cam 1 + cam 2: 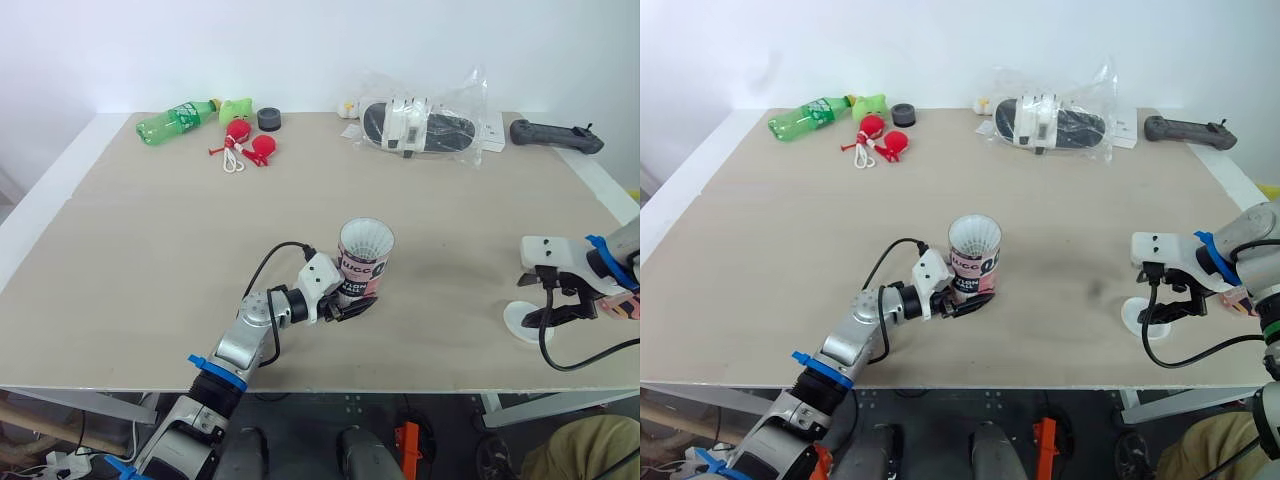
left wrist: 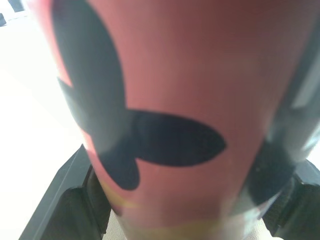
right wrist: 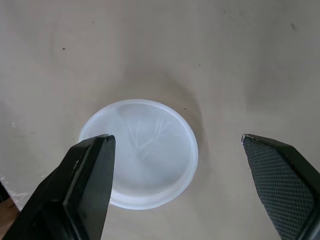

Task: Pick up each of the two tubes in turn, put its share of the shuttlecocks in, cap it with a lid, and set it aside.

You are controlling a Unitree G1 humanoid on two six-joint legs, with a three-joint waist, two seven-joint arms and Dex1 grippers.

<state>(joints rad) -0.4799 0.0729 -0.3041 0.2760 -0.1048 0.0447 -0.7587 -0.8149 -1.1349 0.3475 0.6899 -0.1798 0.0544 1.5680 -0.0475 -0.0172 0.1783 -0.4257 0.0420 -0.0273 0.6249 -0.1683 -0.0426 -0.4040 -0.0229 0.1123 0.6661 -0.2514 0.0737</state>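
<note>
Pink tube [image 1: 365, 262] in left claw [image 1: 352, 303], white lid [image 3: 140, 152] under wide-spread right claw [image 3: 176, 139]

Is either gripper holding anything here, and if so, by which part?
The left gripper clamps the tube near its base. The right gripper, open over the lid, holds nothing.

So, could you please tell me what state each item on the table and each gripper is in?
tube: upright, uncapped, gripped near its base
shuttlecock: inside the tube, feathers at the mouth
left gripper: shut on the tube
lid: flat on the table, not gripped
right gripper: open, fingers either side of the lid
green bottle: lying on its side
</note>
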